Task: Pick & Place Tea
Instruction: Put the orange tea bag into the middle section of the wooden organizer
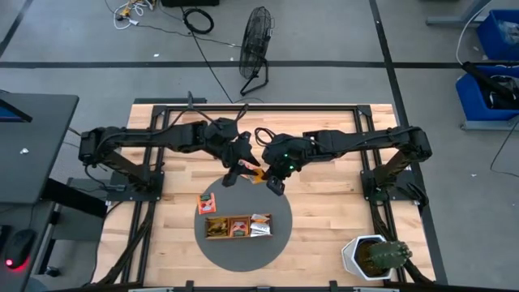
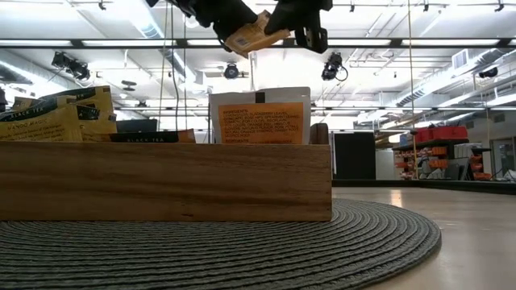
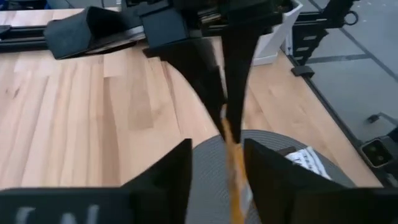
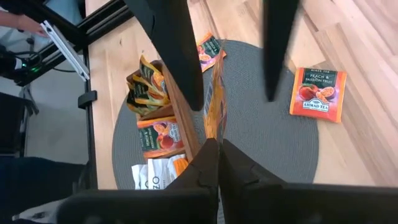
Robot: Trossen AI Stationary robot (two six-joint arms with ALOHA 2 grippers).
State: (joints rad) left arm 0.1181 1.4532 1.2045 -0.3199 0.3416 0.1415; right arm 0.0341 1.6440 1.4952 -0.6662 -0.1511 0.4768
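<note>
Right hand (image 1: 276, 185) clenched on an orange sachet (image 1: 258, 174) edgewise, left hand (image 1: 235, 172) closing on it, apparently a mid-air handover.

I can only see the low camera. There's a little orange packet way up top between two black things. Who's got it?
Observer: The right gripper has it. Its fingers are shut on the orange sachet.
Operator: What's the other black thing doing?
Observer: That's the left gripper. Its fingers stand open on either side of the sachet, not pinching it.
Operator: Is any tea lying outside the box?
Observer: Yes. A peach sachet lies flat on the grey mat, beside the wooden tray, not in it.
</note>
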